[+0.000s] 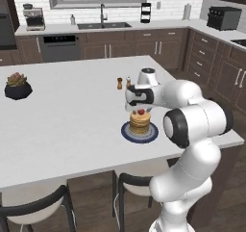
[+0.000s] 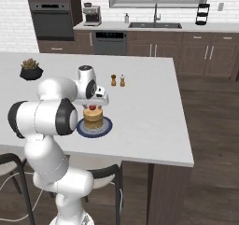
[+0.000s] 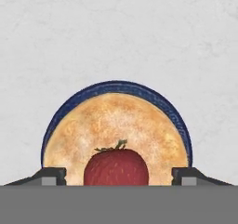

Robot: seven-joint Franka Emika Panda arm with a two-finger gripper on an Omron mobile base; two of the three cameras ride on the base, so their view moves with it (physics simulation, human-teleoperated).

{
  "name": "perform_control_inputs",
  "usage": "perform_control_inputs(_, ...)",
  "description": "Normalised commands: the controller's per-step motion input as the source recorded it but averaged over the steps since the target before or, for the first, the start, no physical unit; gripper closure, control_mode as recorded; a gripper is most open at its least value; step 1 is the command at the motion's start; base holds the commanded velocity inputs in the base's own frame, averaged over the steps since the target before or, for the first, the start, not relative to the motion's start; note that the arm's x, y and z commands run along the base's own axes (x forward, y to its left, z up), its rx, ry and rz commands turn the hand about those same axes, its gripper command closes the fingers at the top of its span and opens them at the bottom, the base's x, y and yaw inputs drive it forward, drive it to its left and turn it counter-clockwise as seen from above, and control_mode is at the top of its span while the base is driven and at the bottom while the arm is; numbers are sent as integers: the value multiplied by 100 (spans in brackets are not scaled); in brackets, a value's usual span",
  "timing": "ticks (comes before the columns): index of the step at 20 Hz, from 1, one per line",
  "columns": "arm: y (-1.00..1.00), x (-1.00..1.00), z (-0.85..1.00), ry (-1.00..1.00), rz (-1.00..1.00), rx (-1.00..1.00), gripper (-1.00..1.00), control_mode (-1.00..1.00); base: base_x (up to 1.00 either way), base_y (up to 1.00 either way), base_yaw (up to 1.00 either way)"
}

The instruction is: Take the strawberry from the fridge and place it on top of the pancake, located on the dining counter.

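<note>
Strawberry: your strawberry (image 3: 116, 167) sits on top of the pancake (image 3: 116, 125), green cap sideways; from the base cameras you see it as a red dot (image 1: 141, 112) on the stack.
Pancake: golden stack (image 2: 93, 117) on the blue-rimmed plate (image 3: 121, 86), which rests flat on the counter (image 1: 72, 115).
Gripper: your gripper (image 3: 118, 176) hangs straight over the stack with its fingers (image 3: 51, 176) spread wide, one to each side of the berry and clear of it; you grip nothing.
Arm: from the left base camera you see the hand (image 1: 140, 97) just above the pancake, arm bent in from the near edge.
Shakers: two small ones (image 2: 117, 80) stand just beyond the plate.
Plant: a potted one (image 1: 18, 85) sits well off at the counter's left.
Stools: dark ones (image 1: 33, 209) are tucked under the near edge.
Sink: you see it (image 1: 103, 25) on the far worktop.
</note>
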Motion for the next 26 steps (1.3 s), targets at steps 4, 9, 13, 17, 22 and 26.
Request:
perform_control_inputs(4,2,-6,60,0,0,-9,-100,-100,0,0,0)
perform_control_inputs(9,37,-54,83,-2,0,-10,-100,-100,0,0,0)
perform_control_inputs(13,72,-100,51,-9,1,-13,-100,-100,0,0,0)
perform_control_inputs(17,76,-100,29,-20,1,-13,-100,-100,0,0,0)
perform_control_inputs(22,46,-100,33,-32,0,-10,-100,-100,0,0,0)
perform_control_inputs(26,22,-100,15,-26,0,-3,-100,-100,0,0,0)
